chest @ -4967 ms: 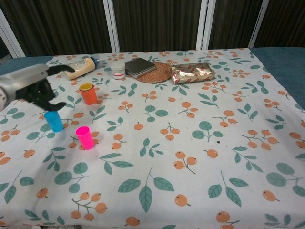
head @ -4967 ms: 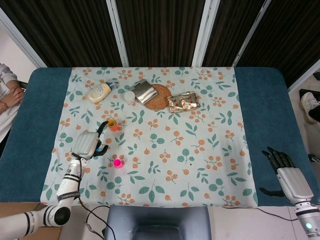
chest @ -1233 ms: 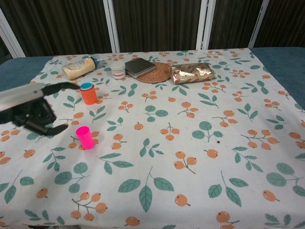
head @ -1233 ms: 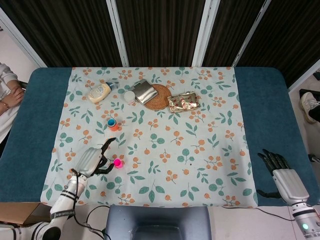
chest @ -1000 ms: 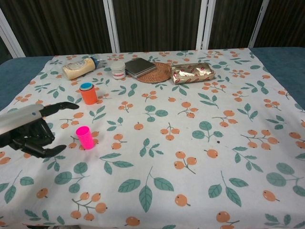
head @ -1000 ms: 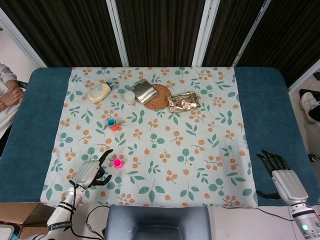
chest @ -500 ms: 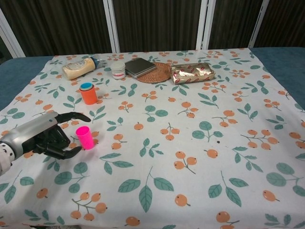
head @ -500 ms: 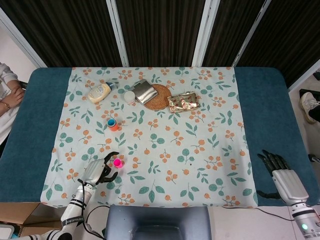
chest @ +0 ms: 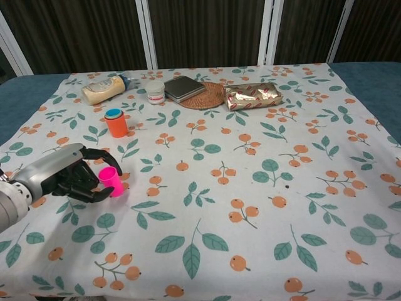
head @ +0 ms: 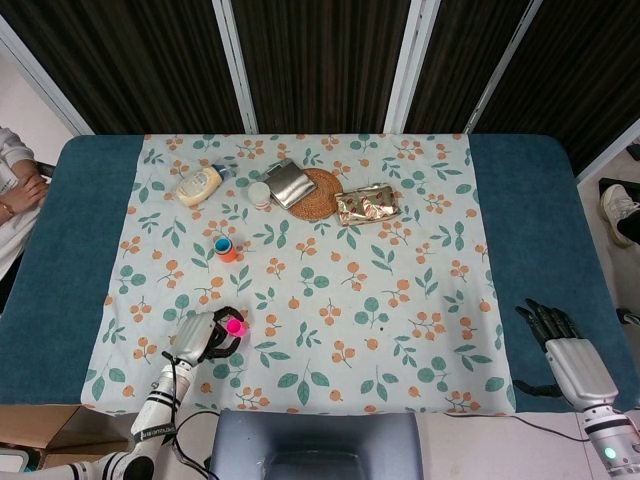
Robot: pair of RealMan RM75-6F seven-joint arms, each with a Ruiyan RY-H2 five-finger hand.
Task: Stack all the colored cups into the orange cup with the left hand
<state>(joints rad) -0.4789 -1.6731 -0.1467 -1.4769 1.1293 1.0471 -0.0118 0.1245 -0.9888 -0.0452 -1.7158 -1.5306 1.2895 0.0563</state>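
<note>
Pink cup (chest: 112, 180) half-hidden by left hand (chest: 70, 174)

Pink cup (chest: 111, 180), orange cup (chest: 116, 124).

Desk (head: 90, 260): matt teal cloth covering, napped look along the left and right edges.
Tablecloth (head: 400, 300): smooth pale fabric, printed leaves and orange fruit, low sheen.
Pink cup (chest: 111, 180): smooth plastic, bright, slightly glossy.
Orange cup (chest: 116, 125): smooth plastic; blue plastic cup (chest: 113, 113) nested inside.
Left hand (chest: 66, 174): grey smooth shell, black matt fingers (chest: 100, 153).
Right hand (head: 565, 352): same grey shell, black fingers.
Round mat (head: 320, 193), back edge: woven fibre, rough, brown.
Pouch (head: 367, 204): crinkled metallic foil, gold, shiny.
Flat case (head: 288, 183): brushed metallic grey, satin.
Bottle (head: 199, 185): cream plastic, smooth.
Small jar (head: 259, 194): white plastic, matt.
</note>
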